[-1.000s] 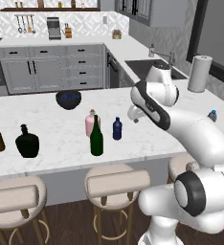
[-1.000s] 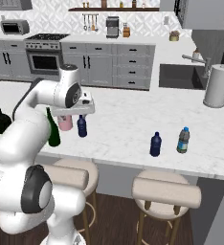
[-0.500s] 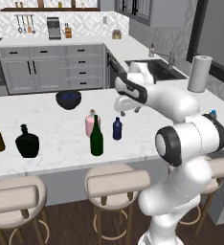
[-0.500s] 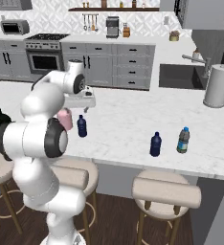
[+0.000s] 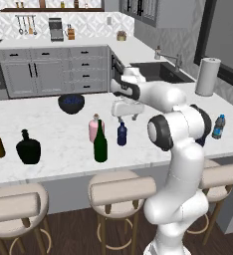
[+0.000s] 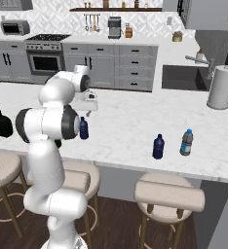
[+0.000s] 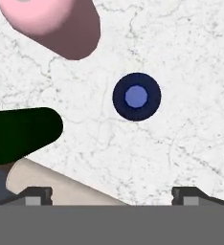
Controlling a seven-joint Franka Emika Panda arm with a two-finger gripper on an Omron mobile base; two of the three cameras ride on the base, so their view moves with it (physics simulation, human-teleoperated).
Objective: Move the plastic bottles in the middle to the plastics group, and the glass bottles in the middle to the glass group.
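- While the fingers (image 7: 111, 194) hang spread and empty, the small dark blue plastic bottle (image 7: 136, 96) stands directly beneath them on the white marble tabletop (image 7: 190, 72).
- Likely light, smooth, tippy; grip its body below the shoulders.

My gripper (image 5: 127, 117) hangs right above the small bottle (image 5: 122, 134), with the squat bottle (image 5: 95, 130) and tall bottle (image 5: 100, 144) to its left.
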